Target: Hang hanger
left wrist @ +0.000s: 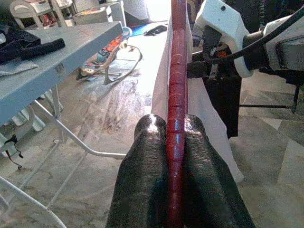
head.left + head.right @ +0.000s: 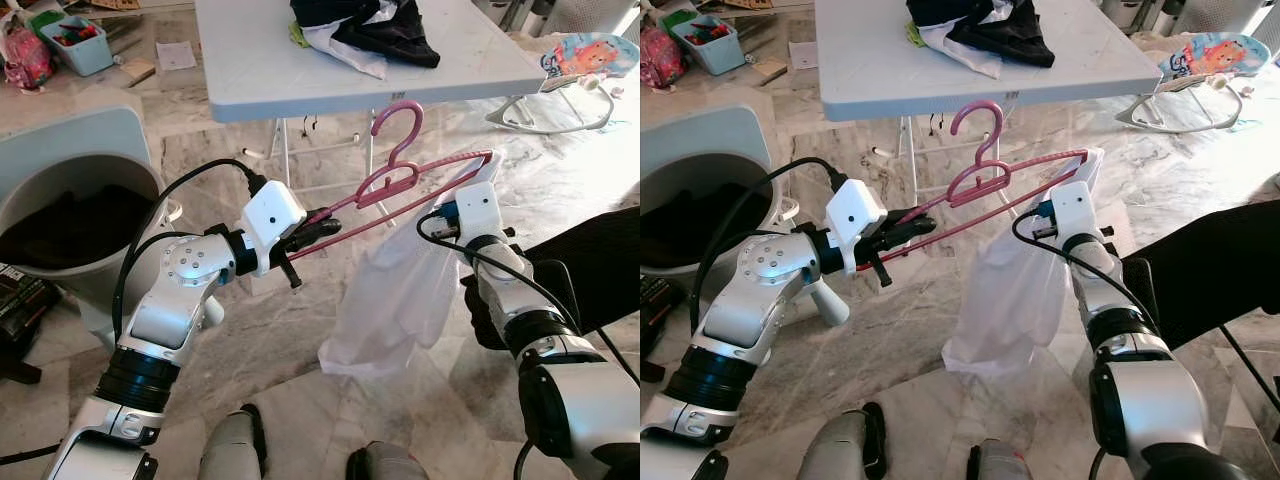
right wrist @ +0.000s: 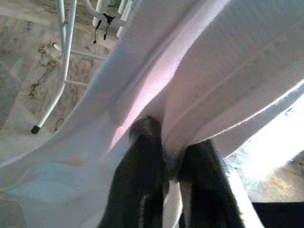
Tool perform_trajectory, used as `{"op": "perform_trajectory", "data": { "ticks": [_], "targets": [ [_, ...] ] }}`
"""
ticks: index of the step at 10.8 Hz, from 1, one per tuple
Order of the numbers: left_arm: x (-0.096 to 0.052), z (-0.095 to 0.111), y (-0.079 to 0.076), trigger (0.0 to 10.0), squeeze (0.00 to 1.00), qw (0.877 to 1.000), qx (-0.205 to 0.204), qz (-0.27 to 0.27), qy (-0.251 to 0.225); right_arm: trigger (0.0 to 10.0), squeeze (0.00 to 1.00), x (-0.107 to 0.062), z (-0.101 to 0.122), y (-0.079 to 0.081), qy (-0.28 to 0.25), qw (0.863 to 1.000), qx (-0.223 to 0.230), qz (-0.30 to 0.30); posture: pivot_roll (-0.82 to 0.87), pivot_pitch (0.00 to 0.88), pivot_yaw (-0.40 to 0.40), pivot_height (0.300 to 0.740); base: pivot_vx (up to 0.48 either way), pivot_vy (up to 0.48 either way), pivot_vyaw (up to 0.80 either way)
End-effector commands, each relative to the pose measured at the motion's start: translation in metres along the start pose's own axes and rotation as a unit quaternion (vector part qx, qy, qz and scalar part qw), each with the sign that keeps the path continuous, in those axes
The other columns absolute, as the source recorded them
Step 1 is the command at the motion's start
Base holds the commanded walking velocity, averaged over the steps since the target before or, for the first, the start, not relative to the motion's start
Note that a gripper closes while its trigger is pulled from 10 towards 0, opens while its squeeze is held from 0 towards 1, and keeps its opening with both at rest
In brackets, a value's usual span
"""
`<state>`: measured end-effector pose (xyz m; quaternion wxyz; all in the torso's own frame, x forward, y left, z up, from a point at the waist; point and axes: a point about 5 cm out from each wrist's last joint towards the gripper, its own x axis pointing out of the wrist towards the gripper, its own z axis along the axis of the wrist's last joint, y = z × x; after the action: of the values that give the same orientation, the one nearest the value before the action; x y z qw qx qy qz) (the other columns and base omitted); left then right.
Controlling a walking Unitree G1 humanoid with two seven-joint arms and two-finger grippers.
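Observation:
A pink plastic hanger (image 2: 392,180) is held in the air in front of the grey folding table (image 2: 260,70), hook upward. My left gripper (image 2: 318,228) is shut on the hanger's left end; the left wrist view shows the red bar (image 1: 175,118) pinched between the black fingers (image 1: 142,180). A white garment (image 2: 400,290) hangs from the hanger's right end down toward the floor. My right gripper (image 3: 166,161) is shut on a fold of that white cloth near the hanger's right tip, its white wrist housing (image 2: 478,212) just below the tip.
Dark and white clothes (image 2: 365,35) lie piled on the table. A grey washer drum (image 2: 70,220) with dark laundry stands at the left. A baby bouncer (image 2: 570,80) sits at the far right, a black cloth (image 2: 590,260) beside my right arm. The floor is marble.

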<state>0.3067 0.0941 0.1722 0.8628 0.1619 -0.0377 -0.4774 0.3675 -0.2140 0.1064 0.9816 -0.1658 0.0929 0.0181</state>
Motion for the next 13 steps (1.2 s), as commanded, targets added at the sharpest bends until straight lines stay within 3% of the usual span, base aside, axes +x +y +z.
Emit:
{"op": "perform_trajectory", "data": {
  "ticks": [1, 7, 9, 12, 13],
  "targets": [
    [0.004, 0.025, 0.003, 0.0, 0.0, 0.998, 0.023, -0.006, -0.055, 0.0, 0.0, -0.001, -0.003, 0.0, 0.006, 1.0, 0.013, 0.0, -0.04, 0.101, -0.057, 0.74, 0.0, 0.0, 0.0],
    [0.003, 0.024, 0.005, 0.0, 0.0, 0.998, 0.024, -0.002, -0.053, 0.0, 0.0, 0.0, 0.001, -0.006, -0.008, 0.999, 0.035, -0.014, -0.04, 0.095, -0.059, 0.74, 0.0, 0.0, 0.0],
    [-0.005, 0.008, 0.007, 0.0, 0.0, 0.999, 0.021, 0.02, -0.029, 0.0, 0.0, -0.001, 0.02, -0.025, -0.075, 0.993, 0.057, -0.068, -0.04, 0.088, -0.058, 0.74, 0.0, 0.0, 0.0],
    [-0.015, -0.002, 0.004, 0.0, 0.0, 0.999, 0.012, 0.031, -0.014, 0.0, 0.0, -0.004, 0.032, -0.044, -0.111, 0.985, 0.056, -0.121, -0.04, 0.086, -0.058, 0.74, 0.0, 0.0, 0.0],
    [-0.022, -0.007, -0.003, 0.0, 0.0, 1.0, -0.008, 0.028, -0.011, 0.0, 0.0, -0.005, 0.038, -0.053, -0.122, 0.979, 0.047, -0.156, -0.04, 0.086, -0.058, 0.74, 0.0, 0.0, 0.0]
  ]
}}
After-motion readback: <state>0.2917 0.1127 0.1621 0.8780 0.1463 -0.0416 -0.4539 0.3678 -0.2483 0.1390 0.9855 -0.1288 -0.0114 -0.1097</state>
